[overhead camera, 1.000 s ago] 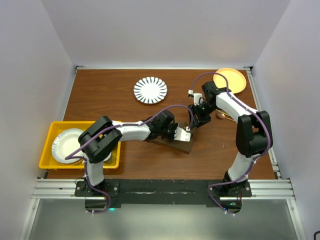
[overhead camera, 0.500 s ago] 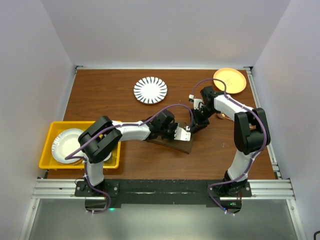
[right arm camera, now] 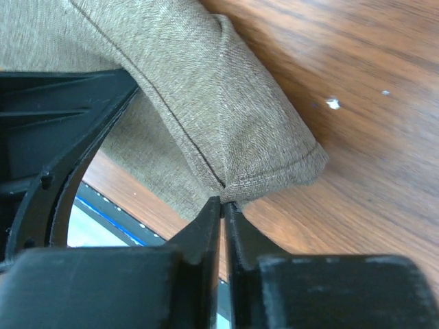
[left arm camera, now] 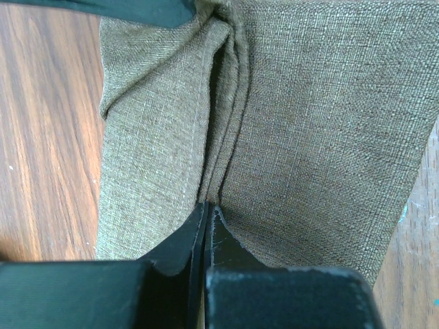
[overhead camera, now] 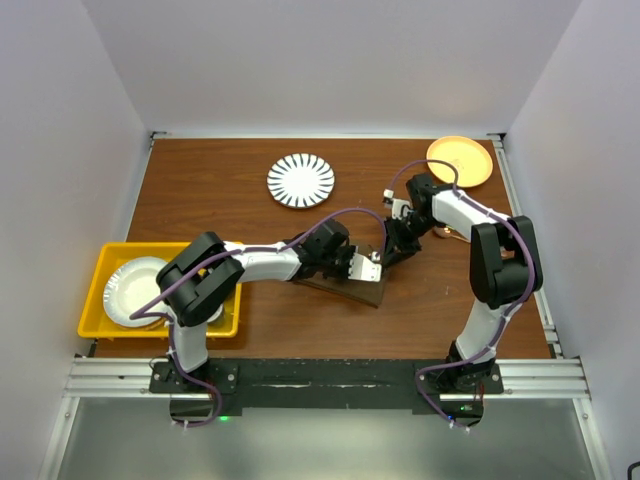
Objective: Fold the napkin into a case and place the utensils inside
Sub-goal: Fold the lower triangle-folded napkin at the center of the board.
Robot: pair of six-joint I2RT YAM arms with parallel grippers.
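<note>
The olive-brown napkin (overhead camera: 350, 290) lies folded on the table in the middle, its far right end raised between the two grippers. My left gripper (left arm camera: 206, 205) is shut on a fold of the napkin (left arm camera: 322, 137); from above the left gripper (overhead camera: 366, 268) sits over the cloth's right end. My right gripper (right arm camera: 223, 202) is shut on a corner of the napkin (right arm camera: 226, 116), lifted just off the wood; from above the right gripper (overhead camera: 393, 254) is beside the left one. A copper-toned utensil (overhead camera: 446, 232) peeks out by the right arm; the other is hidden.
A black-and-white striped plate (overhead camera: 301, 181) lies at the back centre and an orange plate (overhead camera: 460, 160) at the back right corner. A yellow tray (overhead camera: 108, 262) holding a white plate (overhead camera: 135, 290) stands at the left edge.
My right gripper has closed its jaws onto the napkin corner and drawn in slightly toward the left gripper. The left arm has stayed put, shut on the cloth.
</note>
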